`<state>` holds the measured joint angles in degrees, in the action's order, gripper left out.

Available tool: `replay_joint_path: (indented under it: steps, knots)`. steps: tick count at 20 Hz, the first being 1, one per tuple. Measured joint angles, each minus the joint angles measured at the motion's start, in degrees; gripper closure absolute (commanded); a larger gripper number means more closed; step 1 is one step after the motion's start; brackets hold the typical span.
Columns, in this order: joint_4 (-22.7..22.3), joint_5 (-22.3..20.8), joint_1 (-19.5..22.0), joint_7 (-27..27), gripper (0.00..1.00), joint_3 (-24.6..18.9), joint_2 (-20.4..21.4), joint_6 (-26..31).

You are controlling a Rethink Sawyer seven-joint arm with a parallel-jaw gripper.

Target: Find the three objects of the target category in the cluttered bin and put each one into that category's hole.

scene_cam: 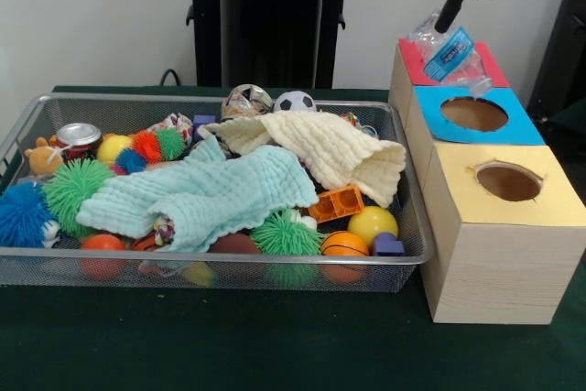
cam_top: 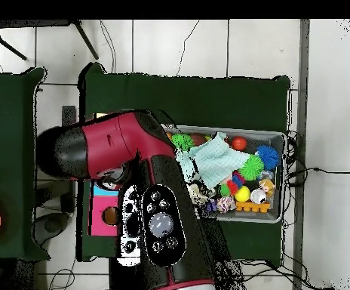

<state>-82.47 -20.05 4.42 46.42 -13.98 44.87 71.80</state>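
The bin (scene_cam: 55, 267) is a wide silver wire-mesh basket full of toys; it also shows in the overhead view (cam_top: 282, 155). The hole (scene_cam: 473, 114) is the large round cutout in the blue-topped box (scene_cam: 522, 125). My gripper (scene_cam: 446, 25) comes down from the top right and is shut on a crumpled clear plastic bottle (scene_cam: 449, 54) with a blue label. The bottle hangs tilted above the blue-topped box, its low end just over the far edge of the hole. In the overhead view my arm (cam_top: 163, 219) hides the gripper and the bottle.
A mint cloth (scene_cam: 197, 197) and a cream cloth (scene_cam: 334, 148) lie over balls, spiky balls and blocks in the bin. The yellow-topped box (scene_cam: 508, 226) stands nearest the camera. The robot's black pedestal (scene_cam: 270, 16) is at the back.
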Motion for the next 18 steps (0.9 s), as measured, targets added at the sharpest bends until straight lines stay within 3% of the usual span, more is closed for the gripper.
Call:
replay_joint_path:
  steps: [18]
  knots:
    - [0.02, 0.85, -4.29, 6.42, 1.00, 4.70, -3.05, -6.41]
